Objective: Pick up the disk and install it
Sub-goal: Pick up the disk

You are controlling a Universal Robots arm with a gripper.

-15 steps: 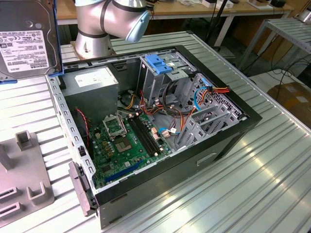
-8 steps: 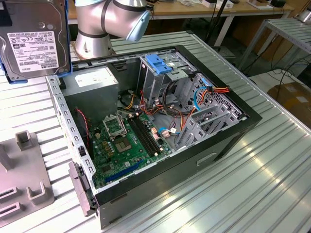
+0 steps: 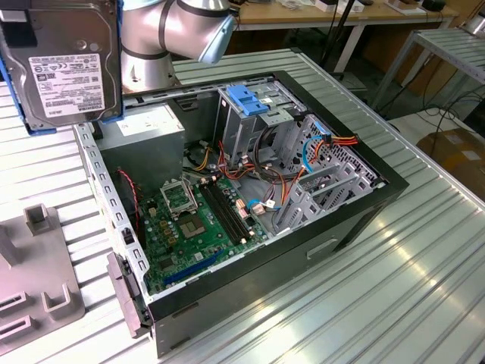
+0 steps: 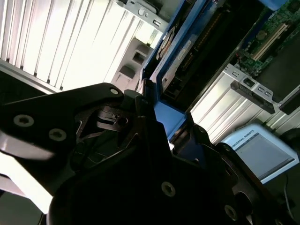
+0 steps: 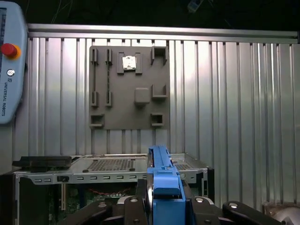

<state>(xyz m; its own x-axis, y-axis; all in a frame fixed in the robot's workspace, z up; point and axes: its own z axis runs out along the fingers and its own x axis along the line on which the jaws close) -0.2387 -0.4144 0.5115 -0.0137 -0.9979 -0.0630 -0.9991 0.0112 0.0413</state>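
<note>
Exterior view: the disk [image 3: 64, 61] is shown raised in the air above and just outside the corner of the open computer case [image 3: 356, 227] at the exterior view's left, its labelled metal face turned to the camera and its light-blue carrier rail visible along the edges. It is carried clear of the case, well apart from the drive cage [image 3: 242, 125] inside it, so installation is judged not yet done. In both wrist views the gripper [image 5: 161, 199] is seen clenched on the blue carrier, one finger on either side of the rail. A grey fixture plate [image 5: 129, 89] lies on the ribbed table beside the case. The disk is judged stiff and rather dense for its bulk, with smooth metal faces that could slip under light pressure, and sensitive to knocks. Hold is therefore best taken across the thin side at the upper end, as shown, with one finger on the label face and the other on the opposite face.
</note>
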